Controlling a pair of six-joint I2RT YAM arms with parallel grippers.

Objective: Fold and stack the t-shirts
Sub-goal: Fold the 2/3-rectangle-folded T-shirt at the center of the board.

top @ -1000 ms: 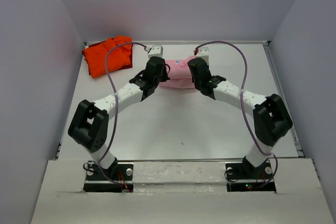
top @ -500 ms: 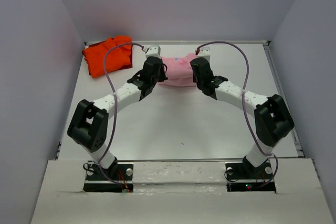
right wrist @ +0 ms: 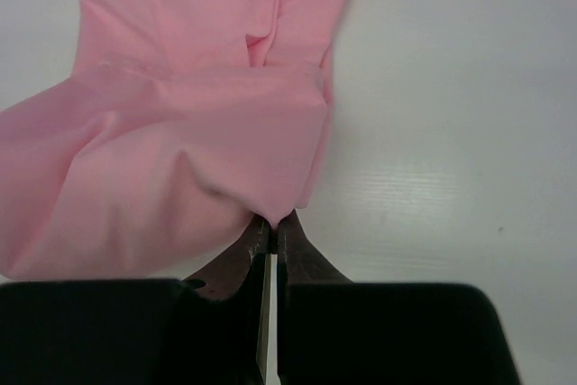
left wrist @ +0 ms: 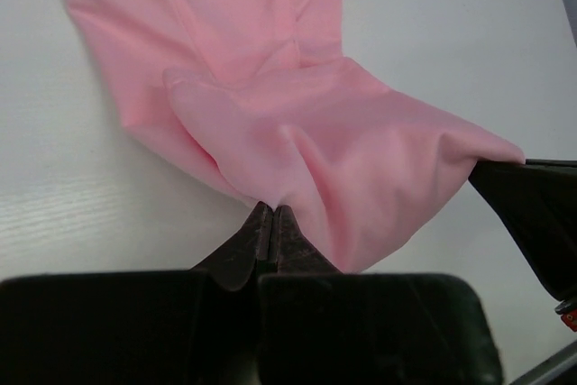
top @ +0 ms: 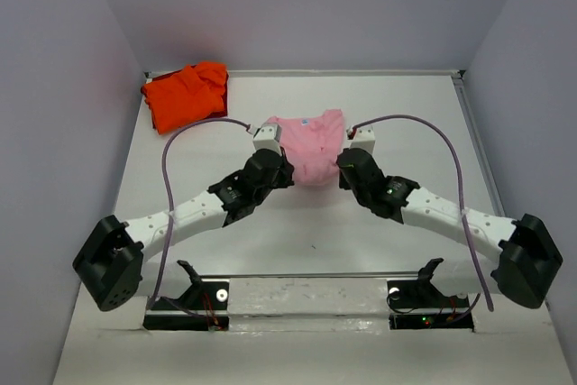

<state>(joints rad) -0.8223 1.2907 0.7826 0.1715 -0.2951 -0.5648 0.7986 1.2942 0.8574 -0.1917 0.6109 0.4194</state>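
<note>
From the overhead camera I see the pink t-shirt [top: 309,143] bunched in the middle of the counter [top: 306,227], its round neck toward the top of the frame. Both arms reach in from the lower corners of the frame. The left fingers [top: 287,171] sit at the shirt's lower left edge and the right fingers [top: 343,167] at its lower right edge.

On my left wrist feed the left fingers [left wrist: 271,220] are clenched on a fold of the pink t-shirt [left wrist: 297,123] at lower centre. From that pinch the cloth stretches across to the right edge of the frame, where it meets the dark tip of the right fingers [left wrist: 532,209].

On the right wrist feed the right fingers [right wrist: 272,225] are pinched almost together, gripping a corner of the pink t-shirt [right wrist: 189,132]. A doubled layer of cloth billows toward the left of the frame, and the rest lies flat on the counter toward the top.

The orange-red t-shirt [top: 185,95] is a rumpled heap in the upper left of the overhead frame, at the counter's far corner. It is well apart from the pink one and from both arms.
</note>
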